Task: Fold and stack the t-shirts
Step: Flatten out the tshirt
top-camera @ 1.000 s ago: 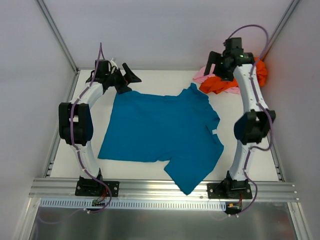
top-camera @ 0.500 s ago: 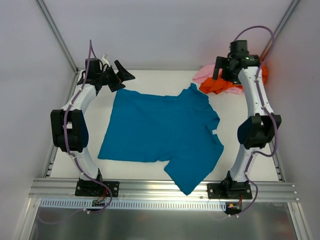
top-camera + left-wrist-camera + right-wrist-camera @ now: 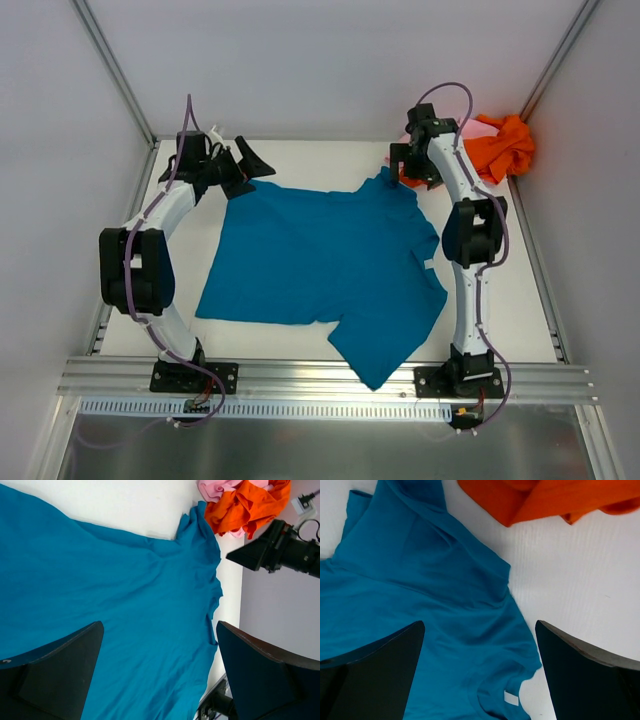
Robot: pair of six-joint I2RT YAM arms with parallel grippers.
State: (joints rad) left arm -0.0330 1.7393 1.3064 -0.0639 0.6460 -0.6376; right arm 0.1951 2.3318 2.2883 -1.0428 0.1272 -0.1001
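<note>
Top external view: I saw a white table (image 3: 320,158) with a teal shirt (image 3: 320,260) spread flat mid-table. An orange shirt (image 3: 500,148) lay bunched in the far right corner, touching a pink shirt (image 3: 215,487). The left gripper (image 3: 248,170) and the right gripper (image 3: 412,168) hovered at the teal shirt's far corners, jaws wide apart.

We record bright, even, diffuse lighting in all three views, only faint soft shadows on the white table (image 3: 320,160), crisp frame centres, and dark fingers (image 3: 55,675) slightly out of focus in the lower corners of both wrist views.
</note>
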